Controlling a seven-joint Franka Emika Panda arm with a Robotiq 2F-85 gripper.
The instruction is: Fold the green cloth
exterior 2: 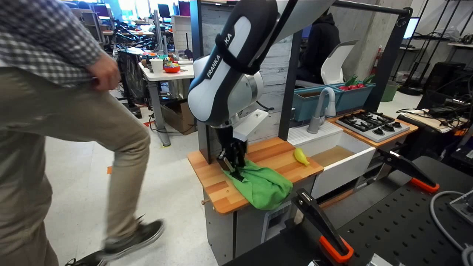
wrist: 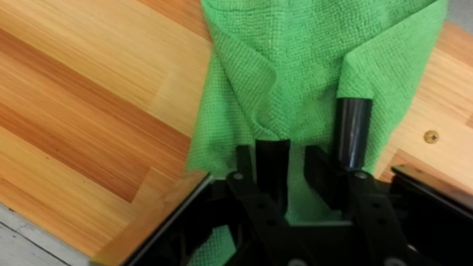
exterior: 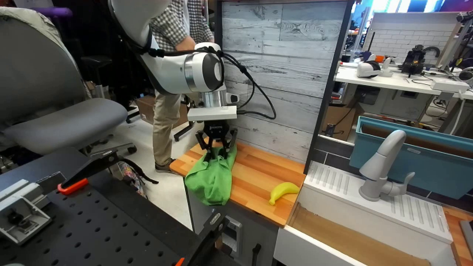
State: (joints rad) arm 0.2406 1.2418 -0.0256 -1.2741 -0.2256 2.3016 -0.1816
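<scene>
- Clearly, your one claw (exterior: pixel 215 156) is standing part-open, two fingers (wrist: pixel 353 129) pinching nothing.
- Beneath, one nubbly green cloth (exterior: pixel 212 184) is draping off the wood-grain counter (exterior: pixel 255 175).
- One curved banana (exterior: pixel 283 190) is resting there.

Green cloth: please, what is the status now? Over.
Pincer open, down at green cloth. Cloth rumpled, hanging over edge of worktop. Banana apart from it, likely not in the way.

Open tabletop (exterior: pixel 254 178) for you to cross between the green cloth (exterior: pixel 212 181) and the yellow banana (exterior: pixel 283 189), a plank wall (exterior: pixel 282 66) blocking you along one edge, the faucet (exterior: pixel 380 164) rising beyond the banana, cloth showing between your parted jaws
</scene>
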